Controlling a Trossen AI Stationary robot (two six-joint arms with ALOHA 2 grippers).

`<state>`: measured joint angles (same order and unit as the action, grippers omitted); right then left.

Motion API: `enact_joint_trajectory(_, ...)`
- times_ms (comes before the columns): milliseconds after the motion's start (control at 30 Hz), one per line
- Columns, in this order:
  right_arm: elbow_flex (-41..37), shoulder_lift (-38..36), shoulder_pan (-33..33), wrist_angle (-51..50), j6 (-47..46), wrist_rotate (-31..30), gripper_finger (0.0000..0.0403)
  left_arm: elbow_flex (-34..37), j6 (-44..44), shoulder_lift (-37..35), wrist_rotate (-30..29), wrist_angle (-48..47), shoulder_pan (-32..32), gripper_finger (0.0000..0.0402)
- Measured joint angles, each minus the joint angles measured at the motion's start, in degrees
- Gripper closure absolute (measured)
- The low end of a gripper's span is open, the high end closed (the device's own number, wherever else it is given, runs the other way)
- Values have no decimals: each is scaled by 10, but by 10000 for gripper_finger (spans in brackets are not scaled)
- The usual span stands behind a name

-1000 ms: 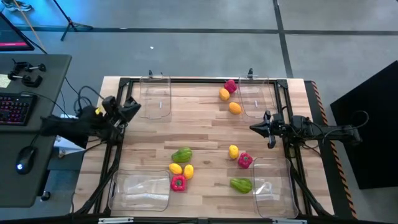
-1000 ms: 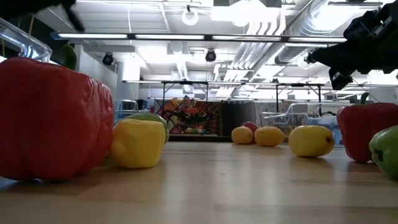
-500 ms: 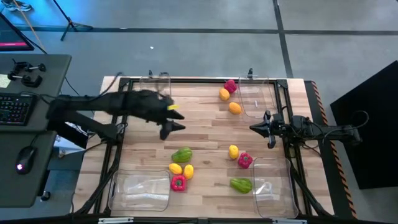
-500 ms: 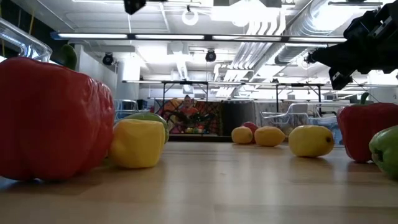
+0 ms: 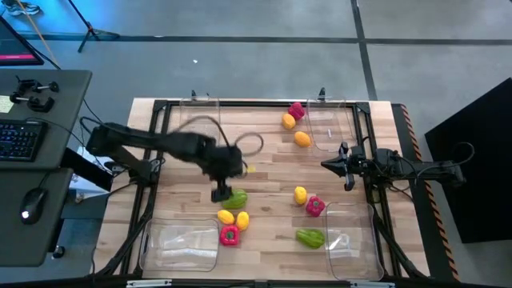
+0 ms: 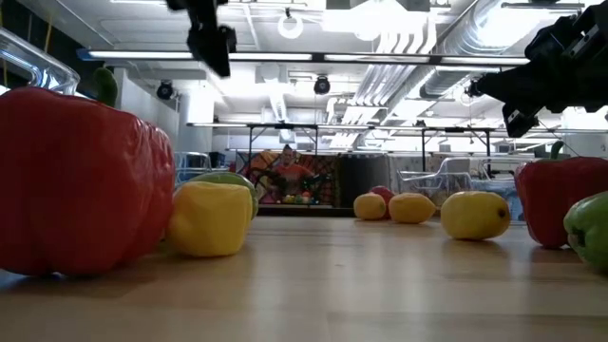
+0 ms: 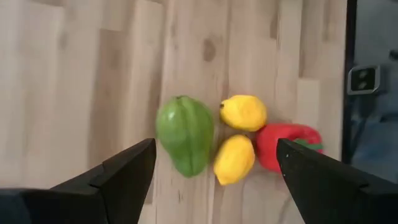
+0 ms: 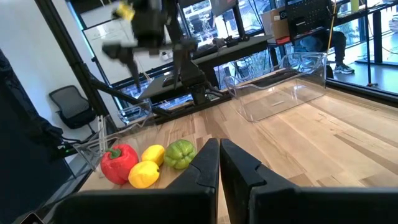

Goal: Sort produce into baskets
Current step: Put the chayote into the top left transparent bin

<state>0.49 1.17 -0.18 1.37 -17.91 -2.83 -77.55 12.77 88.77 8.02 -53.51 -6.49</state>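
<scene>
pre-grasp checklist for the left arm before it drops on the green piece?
1. Left gripper open: ok, fingers spread wide.
2. Over the green piece: ok, it sits between the fingers in the left wrist view.
3. Clear of neighbours: not ok, two yellow pieces and a red pepper crowd one side.
4. Height above the table: cannot tell exactly; the gripper is off the surface.
5. Right gripper out of the way: ok, shut, at the right edge.
6. Near-left basket free: ok.

Left hand (image 5: 222,190) motion-blurred in high view; red pepper (image 6: 81,180) cut off by low view's edge.
</scene>
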Motion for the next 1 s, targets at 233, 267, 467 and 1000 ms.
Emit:
enact_joint_trajectory(233, 0, 0, 0, 0, 0, 0, 398, 123, 30, 0, -3, 118, -30, 80)
enact_joint_trajectory(267, 0, 0, 0, 0, 0, 0, 398, 130, 29, 0, -9, 123, -29, 80)
enact_joint_trajectory(467, 0, 0, 0, 0, 0, 0, 398, 154, 7, 0, -69, 136, -19, 80)
enact_joint_trajectory(1000, 0, 0, 0, 0, 0, 0, 398, 160, -74, 21, -70, 148, -25, 7)
